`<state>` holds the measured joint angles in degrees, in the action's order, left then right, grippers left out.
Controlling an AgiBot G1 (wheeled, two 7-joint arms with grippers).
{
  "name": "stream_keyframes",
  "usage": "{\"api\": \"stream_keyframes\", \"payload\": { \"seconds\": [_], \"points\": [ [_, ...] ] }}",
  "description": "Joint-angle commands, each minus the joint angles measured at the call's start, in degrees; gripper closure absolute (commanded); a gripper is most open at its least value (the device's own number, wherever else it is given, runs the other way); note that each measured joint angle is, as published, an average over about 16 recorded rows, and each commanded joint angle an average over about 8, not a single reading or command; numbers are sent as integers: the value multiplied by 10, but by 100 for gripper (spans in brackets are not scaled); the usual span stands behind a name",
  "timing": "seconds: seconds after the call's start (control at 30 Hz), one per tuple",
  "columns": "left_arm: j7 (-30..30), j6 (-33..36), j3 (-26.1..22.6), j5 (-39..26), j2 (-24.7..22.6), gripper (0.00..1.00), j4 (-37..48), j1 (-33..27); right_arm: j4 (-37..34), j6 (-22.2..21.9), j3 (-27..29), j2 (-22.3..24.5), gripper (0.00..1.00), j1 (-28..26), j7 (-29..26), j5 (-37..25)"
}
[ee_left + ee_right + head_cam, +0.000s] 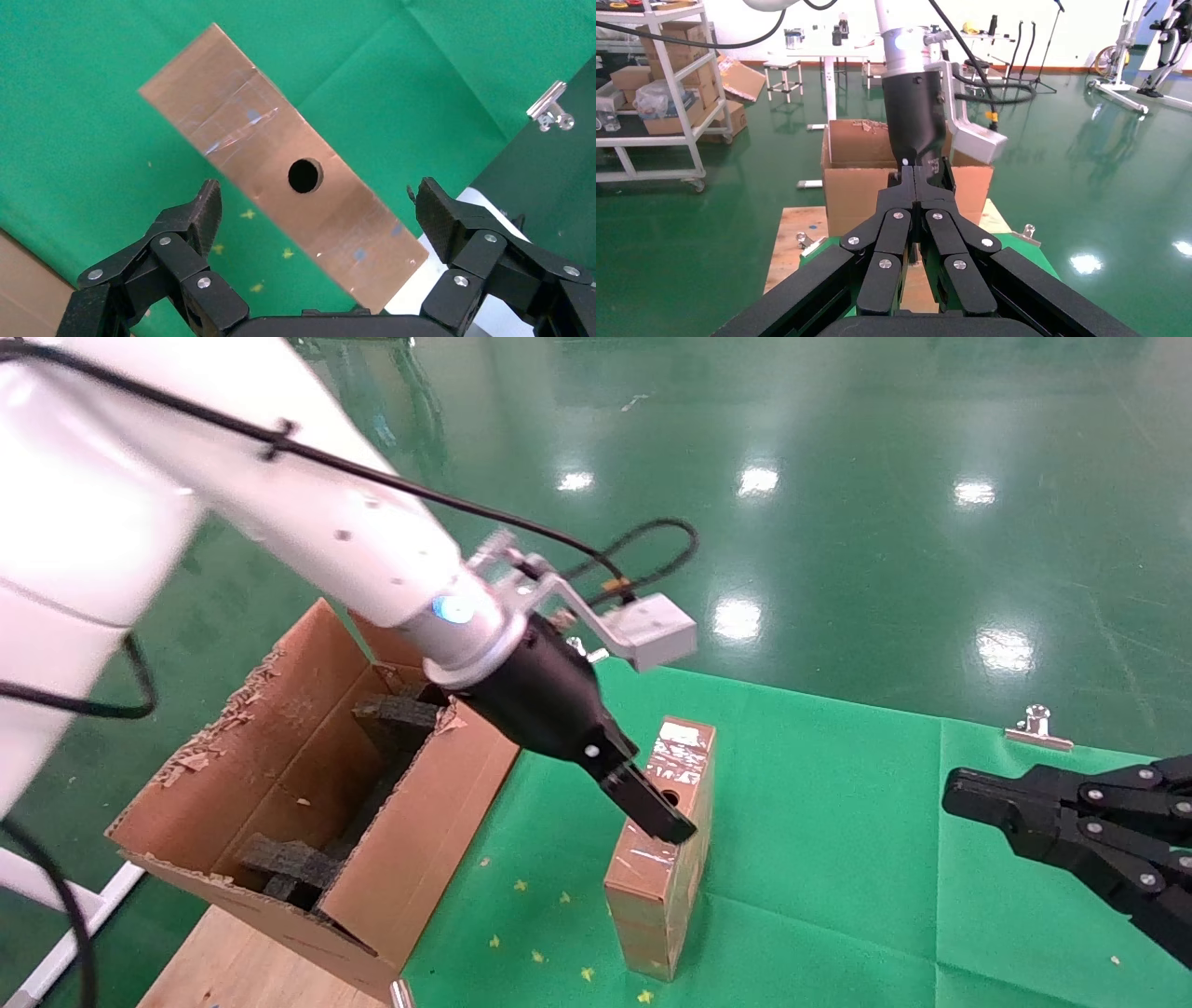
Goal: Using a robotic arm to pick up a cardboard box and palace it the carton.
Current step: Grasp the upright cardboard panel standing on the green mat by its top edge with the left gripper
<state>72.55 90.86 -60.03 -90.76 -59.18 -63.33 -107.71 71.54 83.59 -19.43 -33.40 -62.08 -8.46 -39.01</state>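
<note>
The cardboard box (661, 887) stands on edge on the green cloth, its taped narrow face with the round hole (305, 175) facing up. My left gripper (666, 817), on the white arm with the blue light ring, hangs just above that face and is open. In the left wrist view (320, 210) its fingers (204, 210) stand apart on either side of the box (246, 133), not touching it. The carton (279, 747) with dark foam pieces inside stands left of the box, flaps open. My right gripper (954, 794) is shut and empty, parked at the right.
A metal clip (1038, 728) holds the green cloth (838, 859) at the table's far edge. Bare wooden tabletop (233, 961) shows beside the carton. In the right wrist view the carton (852, 189) stands behind my left arm, with shelves (659, 84) farther off.
</note>
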Motion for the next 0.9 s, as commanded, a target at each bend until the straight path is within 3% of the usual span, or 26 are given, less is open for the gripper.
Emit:
{"api": "stream_keyframes", "payload": {
  "seconds": [0.03, 0.43, 0.7, 0.73, 0.8, 0.83, 0.9],
  "points": [
    [11, -1, -22, 3, -13, 0, 9, -9, 0, 0, 0, 0, 100, 0, 0, 0],
    [23, -8, -109, -13, -89, 0, 70, -36, 0, 0, 0, 0, 100, 0, 0, 0],
    [5, -19, -136, -18, -123, 0, 127, -36, 0, 0, 0, 0, 100, 0, 0, 0],
    [2, -20, -137, -17, -125, 0, 132, -36, 0, 0, 0, 0, 97, 0, 0, 0],
    [-3, -21, -140, -17, -129, 0, 142, -37, 0, 0, 0, 0, 73, 0, 0, 0],
    [-4, -22, -141, -17, -131, 7, 146, -38, 0, 0, 0, 0, 60, 0, 0, 0],
    [-6, -22, -143, -18, -133, 32, 151, -38, 0, 0, 0, 0, 35, 0, 0, 0]
  ]
}}
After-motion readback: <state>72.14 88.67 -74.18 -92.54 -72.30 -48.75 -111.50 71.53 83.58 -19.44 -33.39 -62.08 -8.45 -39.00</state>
